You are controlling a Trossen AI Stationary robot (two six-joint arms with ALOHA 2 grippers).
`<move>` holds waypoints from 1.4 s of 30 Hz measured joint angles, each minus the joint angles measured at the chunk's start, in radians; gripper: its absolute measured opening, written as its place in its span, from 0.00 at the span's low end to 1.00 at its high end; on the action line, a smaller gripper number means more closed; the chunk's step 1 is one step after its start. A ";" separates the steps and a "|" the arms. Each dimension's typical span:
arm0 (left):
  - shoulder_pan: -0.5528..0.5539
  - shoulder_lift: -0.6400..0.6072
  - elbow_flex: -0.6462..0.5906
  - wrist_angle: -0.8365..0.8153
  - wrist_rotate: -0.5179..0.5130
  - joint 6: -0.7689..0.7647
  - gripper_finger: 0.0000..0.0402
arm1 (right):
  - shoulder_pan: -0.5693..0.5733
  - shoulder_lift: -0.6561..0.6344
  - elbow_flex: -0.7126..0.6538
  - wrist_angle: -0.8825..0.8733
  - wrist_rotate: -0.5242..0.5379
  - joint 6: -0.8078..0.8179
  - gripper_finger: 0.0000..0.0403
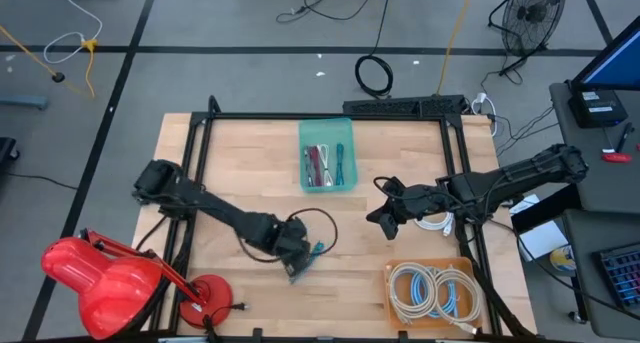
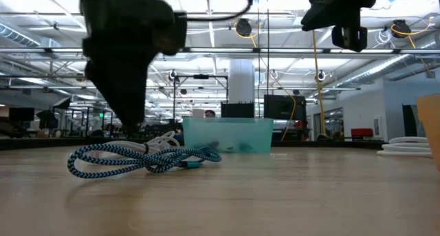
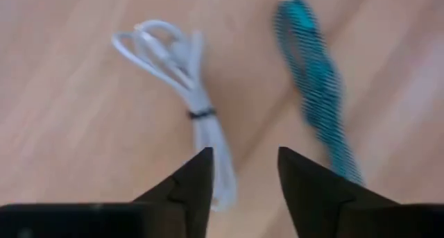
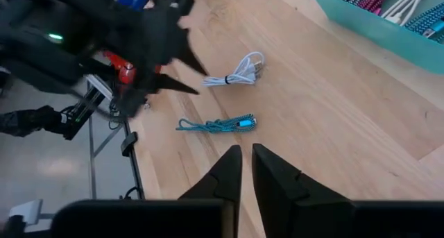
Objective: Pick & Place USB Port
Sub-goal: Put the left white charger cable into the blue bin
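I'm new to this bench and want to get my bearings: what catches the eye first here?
The left gripper hangs low over the wooden table near its front edge, fingers apart above two loose cables: a teal braided cable and a white cable lying side by side. Behind them, at the table's far middle, a teal bin holds more cables, and the right gripper waits raised toward the right.

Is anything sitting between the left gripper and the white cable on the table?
Nothing visible. The left gripper hovers open right over the white cable, with only bare table between them. The teal braided cable lies beside the white one, apart from it and not across it.
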 joint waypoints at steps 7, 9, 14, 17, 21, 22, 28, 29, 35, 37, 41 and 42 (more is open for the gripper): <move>0.089 0.048 0.001 -0.063 -0.013 0.035 0.57 | 0.000 0.000 0.000 0.009 0.000 0.016 0.09; 0.111 0.059 -0.001 -0.072 0.016 0.048 0.58 | 0.001 0.000 0.000 0.008 -0.001 0.017 0.09; 0.131 0.084 0.000 -0.029 0.077 0.071 0.58 | 0.001 0.000 0.000 0.015 -0.027 0.023 0.10; 0.125 0.093 0.000 -0.015 0.084 0.068 0.58 | 0.002 0.000 0.000 0.016 -0.027 0.022 0.10; 0.116 0.109 0.000 0.008 0.086 0.067 0.57 | 0.003 0.000 0.000 0.018 -0.027 0.018 0.10; 0.116 0.114 0.000 0.014 0.086 0.069 0.56 | 0.002 0.000 0.000 0.018 -0.027 0.017 0.10; 0.118 0.133 0.001 0.045 0.116 0.039 0.35 | 0.003 0.000 0.000 0.030 -0.027 0.014 0.11; 0.119 0.133 0.001 0.041 0.114 0.027 0.30 | 0.003 0.000 0.000 0.033 -0.027 0.014 0.11; 0.114 0.095 -0.001 0.062 0.151 0.001 0.04 | 0.003 0.000 0.000 0.031 -0.028 0.009 0.11; 0.115 0.068 -0.001 0.071 0.157 -0.022 0.05 | 0.003 0.000 0.000 0.030 -0.027 0.002 0.11; 0.117 -0.009 -0.001 0.145 0.141 -0.073 0.02 | 0.003 0.000 0.000 0.031 -0.028 -0.006 0.11; 0.118 -0.037 -0.001 0.171 0.126 -0.084 0.02 | 0.003 0.000 0.000 0.030 -0.027 -0.007 0.11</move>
